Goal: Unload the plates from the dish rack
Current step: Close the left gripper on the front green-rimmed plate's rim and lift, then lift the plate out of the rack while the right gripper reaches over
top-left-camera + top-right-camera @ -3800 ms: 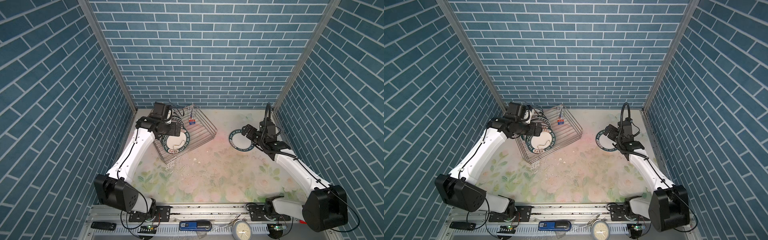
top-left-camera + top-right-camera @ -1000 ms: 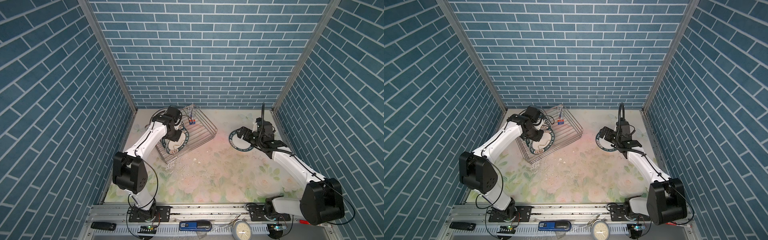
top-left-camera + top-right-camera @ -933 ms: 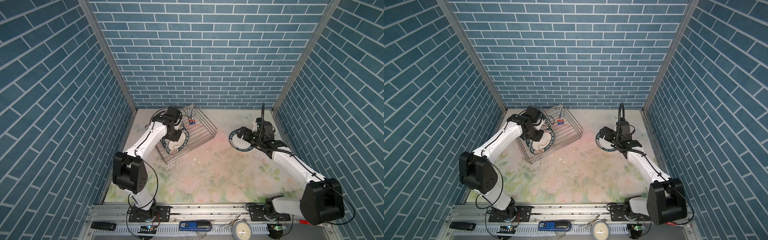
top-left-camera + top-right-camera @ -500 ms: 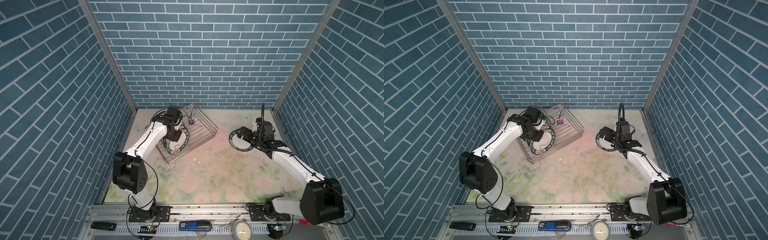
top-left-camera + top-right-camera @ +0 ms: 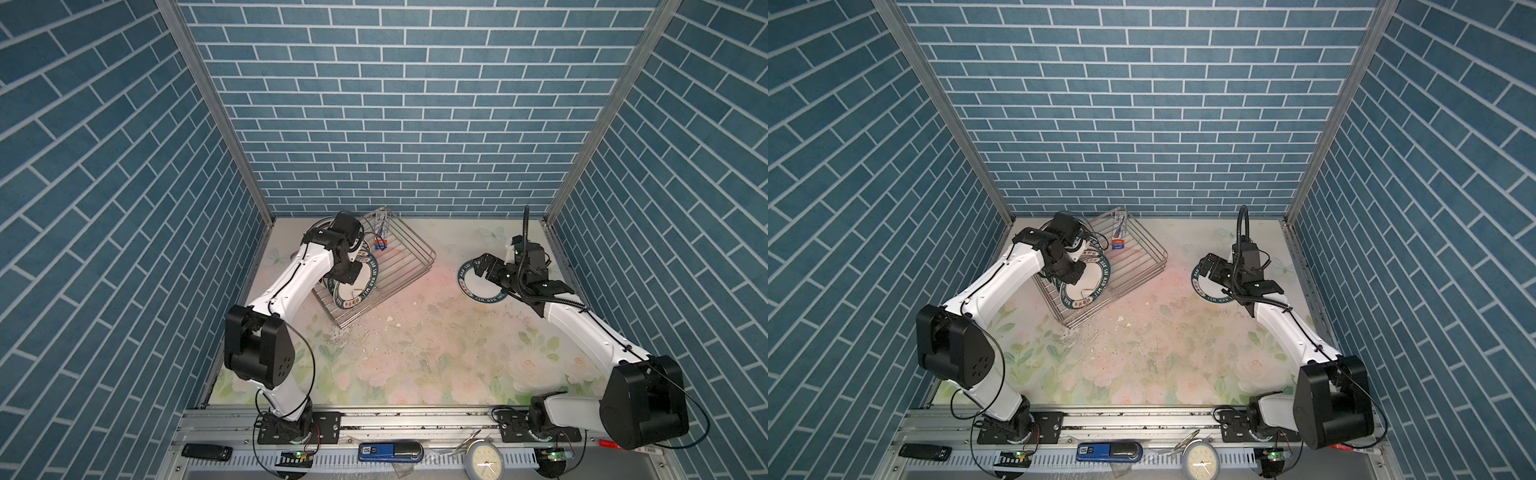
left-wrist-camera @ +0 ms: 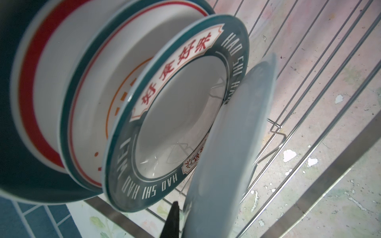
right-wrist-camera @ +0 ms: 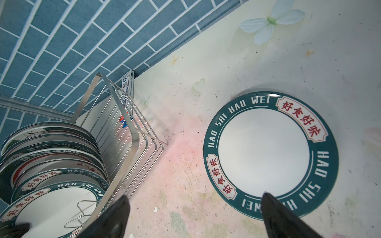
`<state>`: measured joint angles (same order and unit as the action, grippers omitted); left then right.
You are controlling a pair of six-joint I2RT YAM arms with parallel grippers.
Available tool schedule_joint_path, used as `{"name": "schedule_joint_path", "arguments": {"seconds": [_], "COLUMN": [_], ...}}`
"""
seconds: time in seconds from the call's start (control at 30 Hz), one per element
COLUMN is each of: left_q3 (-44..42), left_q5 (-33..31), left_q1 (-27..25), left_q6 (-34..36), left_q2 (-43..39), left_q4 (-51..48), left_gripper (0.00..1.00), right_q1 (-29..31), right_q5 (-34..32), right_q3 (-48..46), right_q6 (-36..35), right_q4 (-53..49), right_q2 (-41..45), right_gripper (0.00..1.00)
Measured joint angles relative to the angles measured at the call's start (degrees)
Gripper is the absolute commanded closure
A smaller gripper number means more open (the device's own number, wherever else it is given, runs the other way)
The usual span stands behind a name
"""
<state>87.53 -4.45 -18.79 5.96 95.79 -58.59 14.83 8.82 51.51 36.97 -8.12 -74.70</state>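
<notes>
The left gripper [image 6: 180,210] is down in the rack [image 5: 401,266], clenched on the rim of one plate, the held plate [image 6: 226,144]. Only one finger [image 6: 174,214] shows in the left wrist view; the other is hidden behind the rim. The held plate stands on edge just beside the other plates [image 6: 175,115], which lean in a close row at the rack's left end. The right gripper [image 7: 194,196] hangs wide open, grasping nothing, above a flat plate [image 7: 266,152] that lies on the desk [image 7: 185,82], well apart from the rack.

The likely trouble is the pinch itself. It takes only a thin, glossy rim, so the held plate could swing or slip out as it rises. Its lower edge may catch on a divider [image 6: 277,131], which would tip the plate or drag the light rack along. A slanted lift could knock the neighbour and topple the row. White flecks [image 5: 388,319] lie on the desk by the rack's near corner. What they are cannot be told, but a dropped plate would probably chip.
</notes>
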Motion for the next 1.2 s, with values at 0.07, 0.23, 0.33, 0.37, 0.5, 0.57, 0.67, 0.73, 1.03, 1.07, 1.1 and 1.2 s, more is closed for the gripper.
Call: {"name": "schedule_joint_path", "arguments": {"seconds": [0.07,0.23,0.33,0.37,0.5,0.57,0.67,0.73,1.03,1.07,1.1,1.2], "left_q3": [0.22,0.33,0.33,0.31,0.31,0.28,0.26,0.26,0.20,0.17,0.17,0.17], "left_q5": [-0.02,-0.04,0.20,0.48,1.40,1.75,1.75,1.73,1.70,1.70,1.70,1.46], "left_q1": [0.00,0.00,0.00,0.00,0.00,0.00,0.00,0.02,0.09,0.13,0.13,0.13], "left_q6": [0.02,0.35,0.70,0.81,0.74,0.35,-0.15,-0.48,-1.22,-1.25,-1.25,-1.25], "left_q2": [-0.13,-0.28,-0.48,-0.66,-1.68,-2.71,-4.04,-4.61,-6.32,-6.86,-7.34,-8.76], "left_q4": [-0.52,-1.07,-1.11,-1.14,-1.14,-1.14,-1.14,-1.11,-0.76,-0.55,-0.39,-0.02], "left_gripper": [1.00,1.00,1.00,1.00,1.00,1.00,1.00,1.00,1.00,1.00,1.00,1.00], "right_q1": [-0.04,-0.11,-0.11,-0.11,-0.11,-0.11,-0.11,-0.11,-0.11,-0.11,-0.11,-0.11], "right_q5": [0.02,0.02,0.02,0.02,0.02,0.02,0.04,0.04,0.04,0.04,0.04,0.04], "right_q3": [0.00,0.00,0.00,0.00,0.00,0.00,0.00,0.00,-0.07,-0.09,-0.11,-0.26], "right_q6": [0.00,0.00,0.00,0.00,0.00,0.00,0.00,0.00,0.00,0.00,0.00,0.00], "right_q4": [0.00,0.02,0.02,0.02,0.04,0.04,0.04,0.04,0.17,0.24,0.31,0.59], "right_q2": [0.00,-0.04,-0.07,-0.07,-0.11,-0.11,-0.11,-0.13,-0.59,-0.59,-0.61,-0.61], "right_gripper": [0.01,0.01,0.01,0.01,0.01,0.01,0.01,0.01,0.01,0.01,0.01,0.01]}}
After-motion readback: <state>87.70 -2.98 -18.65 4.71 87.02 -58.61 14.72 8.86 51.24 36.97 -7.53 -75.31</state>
